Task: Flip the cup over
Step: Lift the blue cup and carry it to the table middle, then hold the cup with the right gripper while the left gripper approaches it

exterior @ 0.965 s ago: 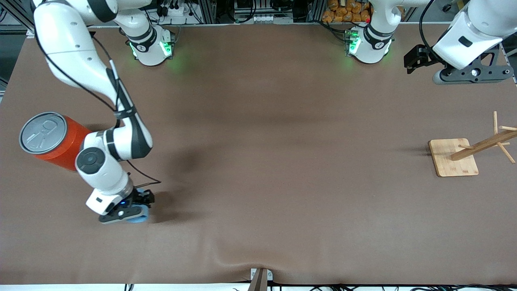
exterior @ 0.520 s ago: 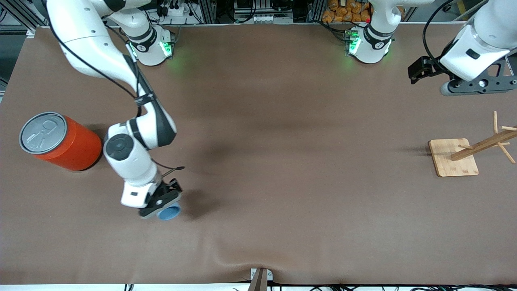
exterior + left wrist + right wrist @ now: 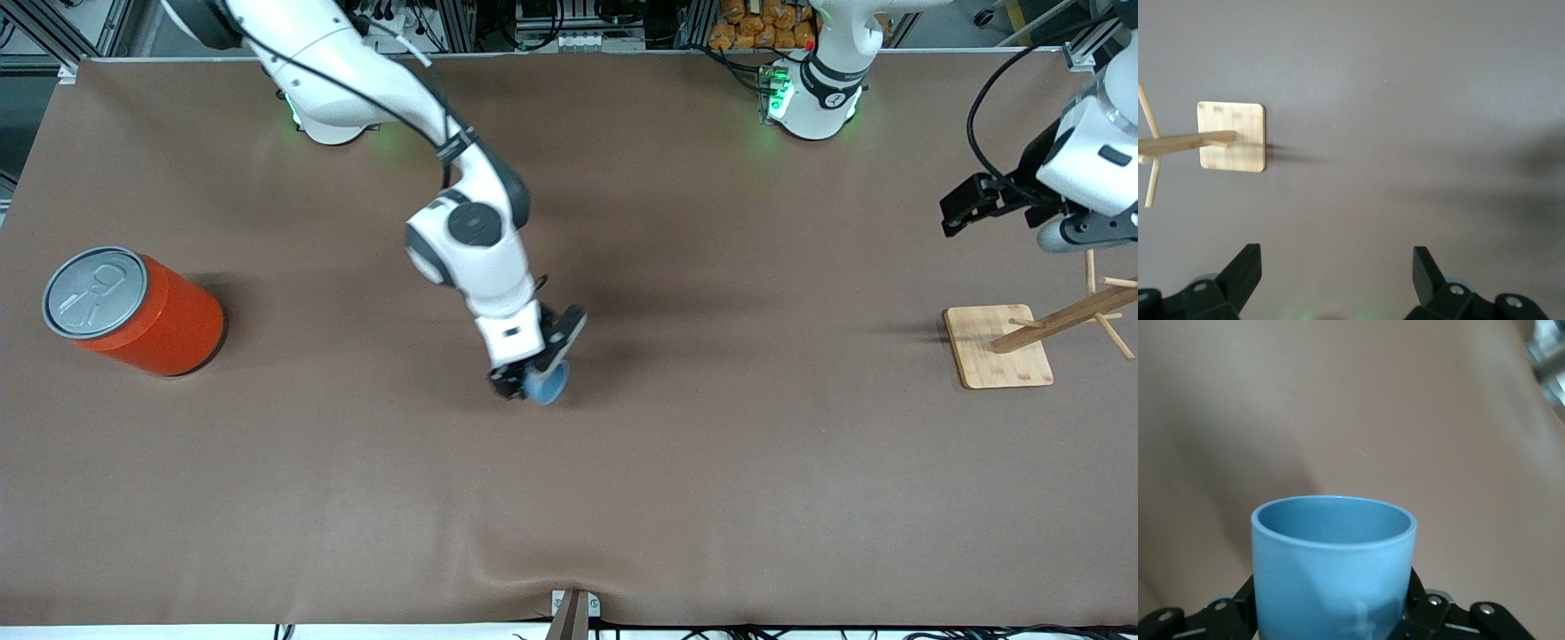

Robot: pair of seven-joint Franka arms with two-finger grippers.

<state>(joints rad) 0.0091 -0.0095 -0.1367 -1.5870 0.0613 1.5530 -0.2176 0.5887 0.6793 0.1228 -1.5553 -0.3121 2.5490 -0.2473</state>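
The light-blue cup [image 3: 546, 383] is held in my right gripper [image 3: 536, 373], which is shut on it and carries it above the middle of the table. In the right wrist view the cup [image 3: 1333, 567] fills the space between the black fingers [image 3: 1429, 607], its open mouth pointing to the top of the picture. My left gripper [image 3: 1013, 203] hangs in the air near the left arm's end of the table, above the wooden rack. In the left wrist view it [image 3: 1335, 273] is open and empty.
A large orange can [image 3: 132, 311] with a grey pull-tab lid stands at the right arm's end of the table. A wooden peg rack on a square base [image 3: 997, 348] stands at the left arm's end, also in the left wrist view [image 3: 1231, 136].
My right gripper has carried the cup from beside the orange can to over the table's middle. My left gripper has moved a little lower, toward the wooden rack.
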